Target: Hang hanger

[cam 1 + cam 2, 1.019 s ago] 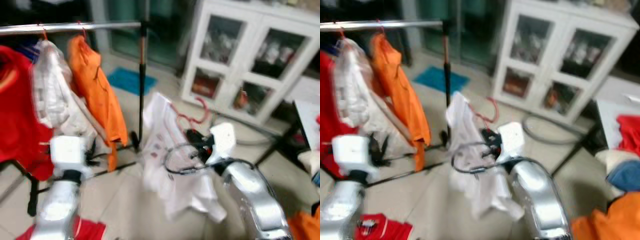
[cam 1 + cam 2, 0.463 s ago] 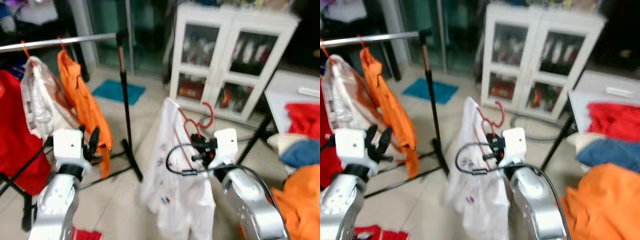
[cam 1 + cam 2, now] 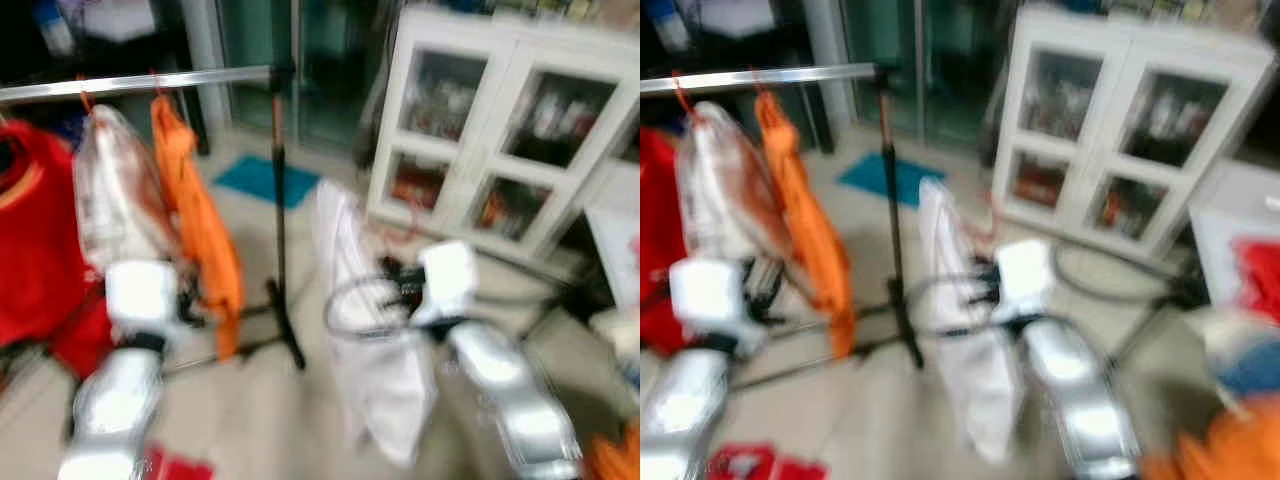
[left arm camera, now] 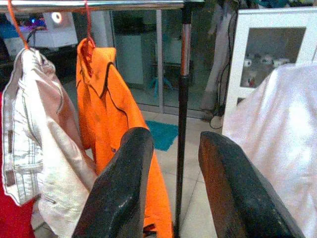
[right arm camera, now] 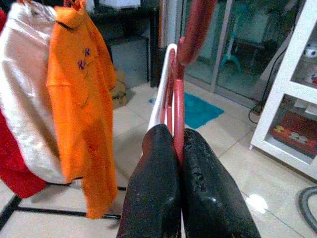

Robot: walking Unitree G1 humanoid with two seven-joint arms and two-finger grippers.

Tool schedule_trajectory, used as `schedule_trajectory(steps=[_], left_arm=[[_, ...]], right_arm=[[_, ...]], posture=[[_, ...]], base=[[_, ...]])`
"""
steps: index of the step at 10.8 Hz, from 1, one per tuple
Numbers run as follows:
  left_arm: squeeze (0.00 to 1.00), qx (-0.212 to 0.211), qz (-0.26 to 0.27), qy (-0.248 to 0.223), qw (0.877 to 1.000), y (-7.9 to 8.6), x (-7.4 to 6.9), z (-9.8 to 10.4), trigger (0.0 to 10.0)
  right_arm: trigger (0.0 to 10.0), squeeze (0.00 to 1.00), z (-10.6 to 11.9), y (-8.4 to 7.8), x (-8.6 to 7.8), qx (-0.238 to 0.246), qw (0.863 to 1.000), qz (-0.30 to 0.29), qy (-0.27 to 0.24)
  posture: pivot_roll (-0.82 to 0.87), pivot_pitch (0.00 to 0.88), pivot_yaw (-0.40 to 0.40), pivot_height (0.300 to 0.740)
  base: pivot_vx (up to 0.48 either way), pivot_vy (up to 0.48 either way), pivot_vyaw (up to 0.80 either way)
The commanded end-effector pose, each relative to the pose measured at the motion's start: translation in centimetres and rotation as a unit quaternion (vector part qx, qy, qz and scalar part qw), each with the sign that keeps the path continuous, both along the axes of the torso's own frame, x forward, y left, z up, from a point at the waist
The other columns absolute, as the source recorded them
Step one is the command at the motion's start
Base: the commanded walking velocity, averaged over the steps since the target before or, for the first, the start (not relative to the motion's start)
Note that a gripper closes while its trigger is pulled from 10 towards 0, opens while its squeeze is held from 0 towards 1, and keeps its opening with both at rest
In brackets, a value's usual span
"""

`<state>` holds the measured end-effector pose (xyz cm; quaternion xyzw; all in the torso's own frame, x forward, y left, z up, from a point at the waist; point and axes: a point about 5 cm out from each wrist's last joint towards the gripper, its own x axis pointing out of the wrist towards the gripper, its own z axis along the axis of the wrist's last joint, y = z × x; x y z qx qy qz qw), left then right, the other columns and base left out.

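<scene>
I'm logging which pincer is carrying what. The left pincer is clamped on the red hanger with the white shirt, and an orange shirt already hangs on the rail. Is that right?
Not quite: it is the right pincer that is clamped on the red hanger with the white shirt, as the right wrist view shows. The left pincer is open and holds nothing. The orange shirt does hang on the rail.

A rail (image 3: 140, 82) is seen at the left with three garments (image 3: 120, 190) hung on it. A cabinet (image 3: 500, 140) is placed behind at the right. Between them, a shirt (image 3: 370, 330) is held on a hanger (image 5: 174, 94) by the right gripper (image 5: 179, 163).
</scene>
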<state>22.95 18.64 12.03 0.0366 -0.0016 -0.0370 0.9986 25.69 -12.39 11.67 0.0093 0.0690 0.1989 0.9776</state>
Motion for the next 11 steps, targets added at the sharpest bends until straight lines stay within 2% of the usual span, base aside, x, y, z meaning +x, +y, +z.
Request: schedule_trajectory(steps=[1, 3, 8, 11], left_arm=[[0.00, 0.021, 0.017, -0.004, 1.000, 1.1, -0.3, 0.4, 10.0], [0.00, 0.031, 0.018, -0.007, 0.999, 1.3, -0.6, 0.5, 10.0], [0.00, 0.052, -0.006, -0.003, 0.999, 1.1, -0.9, 0.5, 10.0], [0.00, 0.058, -0.047, 0.001, 0.997, 0.6, -0.7, 0.4, 10.0]], right_arm=[[10.0, 0.00, 1.2, 1.2, 0.3, 0.012, 0.999, 0.021, -0.023], [10.0, 0.00, 1.4, 1.4, 0.7, 0.006, 0.999, 0.022, -0.032], [10.0, 0.00, 1.5, 0.3, 1.1, -0.021, 0.999, 0.020, -0.020], [10.0, 0.00, 2.1, -0.5, 2.0, -0.086, 0.995, -0.016, -0.042]], posture=[[-0.05, 0.000, -0.009, 0.740], [-0.04, 0.000, -0.023, 0.740], [-0.04, 0.000, -0.028, 0.740], [-0.04, 0.000, -0.032, 0.740]], base=[[0.412, 0.000, 0.80], [0.414, 0.000, 0.80], [0.411, 0.000, 0.00], [0.400, 0.000, 0.00]])
